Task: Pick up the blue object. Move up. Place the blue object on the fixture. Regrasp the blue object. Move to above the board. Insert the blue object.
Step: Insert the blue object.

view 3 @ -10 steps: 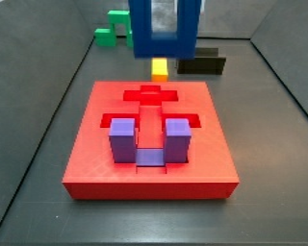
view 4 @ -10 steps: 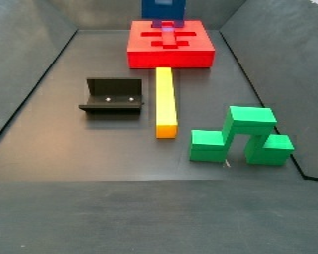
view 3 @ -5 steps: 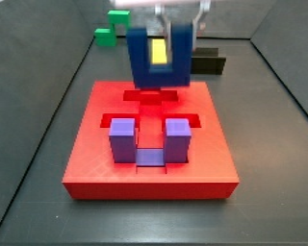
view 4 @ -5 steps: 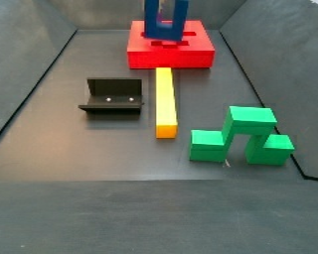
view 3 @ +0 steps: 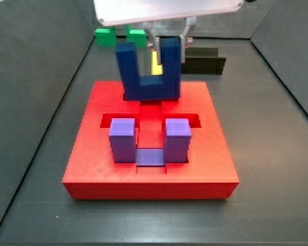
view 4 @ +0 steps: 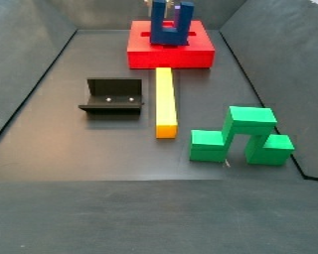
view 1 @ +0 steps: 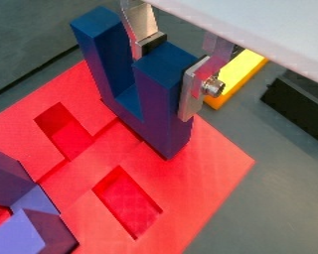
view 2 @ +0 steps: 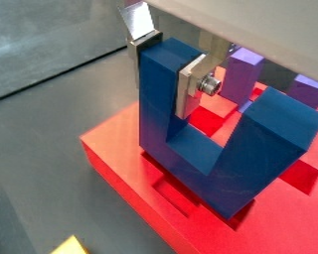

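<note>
The blue object (view 3: pixel 149 70) stands upright, prongs up and bridge down, over the far half of the red board (view 3: pixel 150 165). Its base reaches the board's top at the cross-shaped recess; I cannot tell whether it sits inside. In both wrist views the gripper (view 1: pixel 169 58) (view 2: pixel 166 64) is shut on one prong of the blue object (view 1: pixel 138 91) (view 2: pixel 209 149), with a silver finger (view 1: pixel 194 87) (view 2: pixel 190 85) flat on each side. In a side view the blue object (view 4: pixel 171 24) stands on the board (view 4: pixel 171 55) at the far end. The black fixture (view 4: pixel 111 97) (view 3: pixel 206 63) stands apart on the floor.
A purple U-shaped block (view 3: pixel 149 141) (view 2: pixel 249 69) sits in the board's near recess. A yellow bar (view 4: pixel 165 100) (view 1: pixel 240 70) lies on the floor between board and green block (view 4: pixel 241 135). Dark walls enclose the floor.
The gripper has come down with the blue object, from high above the board to its top surface. Nothing else has moved.
</note>
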### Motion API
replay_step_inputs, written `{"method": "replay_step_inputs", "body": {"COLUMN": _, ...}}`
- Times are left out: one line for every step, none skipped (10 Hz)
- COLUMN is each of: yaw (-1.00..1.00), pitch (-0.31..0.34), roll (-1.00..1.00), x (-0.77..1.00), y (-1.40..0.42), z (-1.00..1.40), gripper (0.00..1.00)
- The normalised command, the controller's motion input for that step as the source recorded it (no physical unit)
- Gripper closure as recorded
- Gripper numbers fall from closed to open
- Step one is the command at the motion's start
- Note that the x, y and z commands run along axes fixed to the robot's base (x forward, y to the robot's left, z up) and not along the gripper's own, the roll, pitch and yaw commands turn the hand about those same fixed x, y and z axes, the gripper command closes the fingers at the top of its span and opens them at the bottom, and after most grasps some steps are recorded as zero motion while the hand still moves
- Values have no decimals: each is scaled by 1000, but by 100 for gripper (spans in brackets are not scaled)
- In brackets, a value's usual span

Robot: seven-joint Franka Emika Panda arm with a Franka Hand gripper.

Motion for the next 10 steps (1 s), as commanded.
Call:
{"method": "replay_step_inputs", "body": {"yaw": 89, "pitch": -71, "roll": 133, "x": -149, "y": 0, "z": -177, "gripper": 100}}
{"method": "replay_step_inputs", "body": {"yaw": 17, "pitch": -26, "roll": 136, "x": -43, "y": -23, "z": -183, "gripper": 100}}
{"method": "replay_step_inputs", "body": {"yaw": 0, "pitch": 0, "roll": 216, "x": 0, "y": -66, "z": -229, "gripper": 100}}
{"method": "replay_step_inputs", "body": {"yaw": 0, "pitch": 41, "roll": 296, "x": 123, "y": -89, "z": -306, "gripper": 100}}
{"method": "replay_step_inputs", "body": {"yaw": 0, "pitch": 64, "roll": 316, "x": 169, "y": -86, "z": -446, "gripper": 100}}
{"method": "replay_step_inputs", "body": {"yaw": 0, "pitch": 0, "roll": 293, "x": 0, "y": -49, "z": -740, "gripper": 100}}
{"method": "replay_step_inputs", "body": {"yaw": 0, "pitch": 0, "roll": 259, "x": 23, "y": -6, "z": -846, "gripper": 100}}
{"method": "replay_step_inputs", "body": {"yaw": 0, "pitch": 0, "roll": 256, "x": 0, "y": 0, "z": -857, "gripper": 100}}
{"method": "replay_step_inputs", "body": {"yaw": 0, "pitch": 0, "roll": 211, "x": 0, "y": 0, "z": -346, "gripper": 100}}
{"method": "replay_step_inputs", "body": {"yaw": 0, "pitch": 0, "roll": 10, "x": 0, "y": 0, "z": 0, "gripper": 100}}
